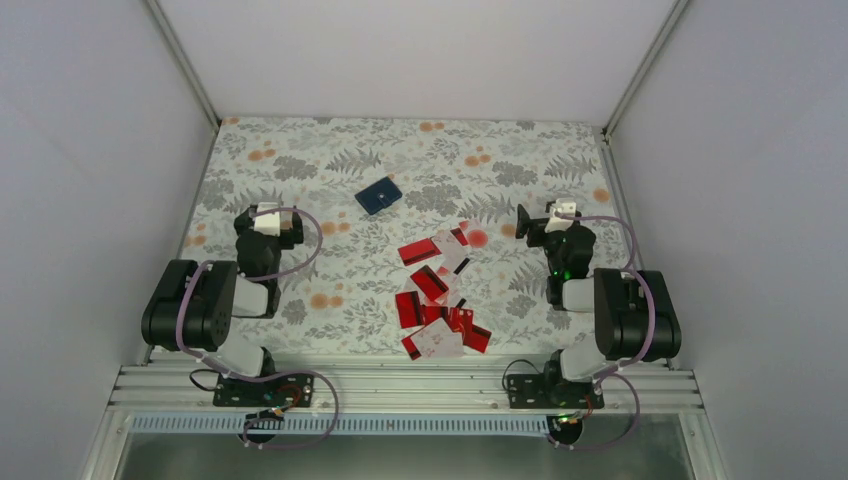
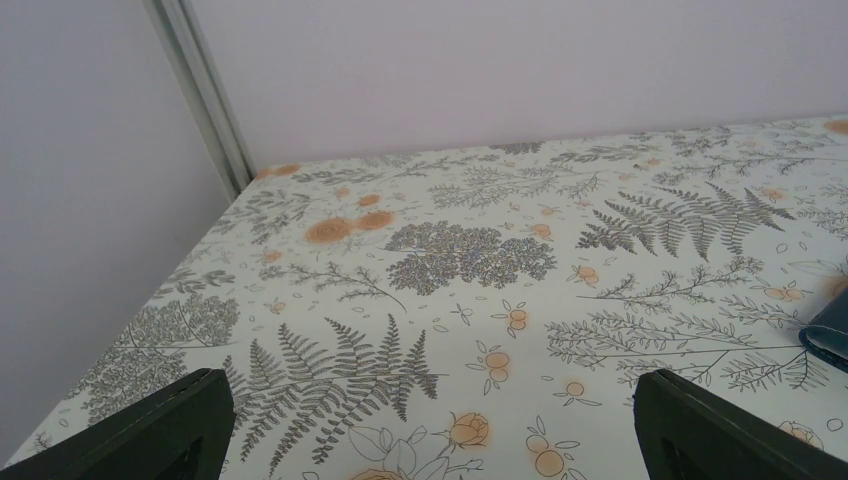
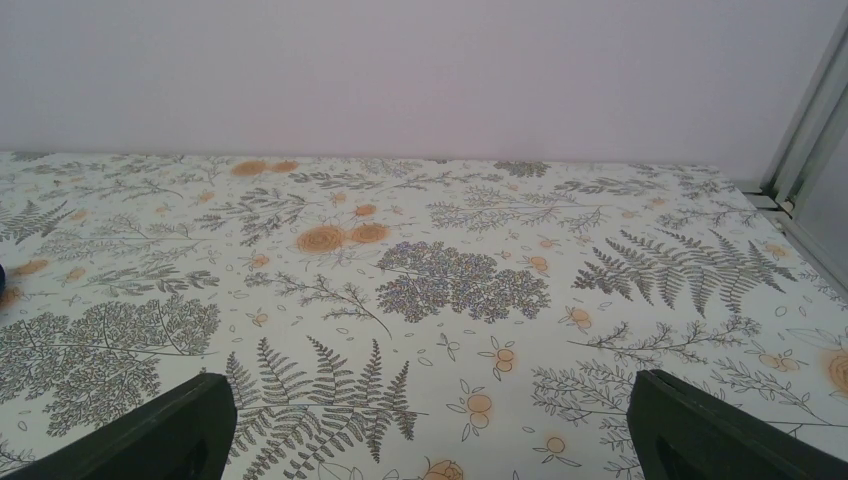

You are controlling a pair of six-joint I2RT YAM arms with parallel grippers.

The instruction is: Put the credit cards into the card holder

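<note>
Several credit cards (image 1: pixel 437 292), mostly red with a few white ones, lie scattered in the middle of the table toward its near edge. The card holder (image 1: pixel 379 196), dark navy and folded shut, lies farther back, a little left of centre; its edge shows at the right border of the left wrist view (image 2: pixel 830 336). My left gripper (image 1: pixel 268 222) sits at the left, open, with only tablecloth between its fingers (image 2: pixel 150 435). At the right, my right gripper (image 1: pixel 548 220) is also open and empty, its fingers (image 3: pixel 700 430) wide apart. Neither touches the cards.
A floral tablecloth (image 1: pixel 300 170) covers the table. White walls enclose the back and both sides, with metal corner posts (image 1: pixel 185 60). An aluminium rail (image 1: pixel 400 385) with the arm bases runs along the near edge.
</note>
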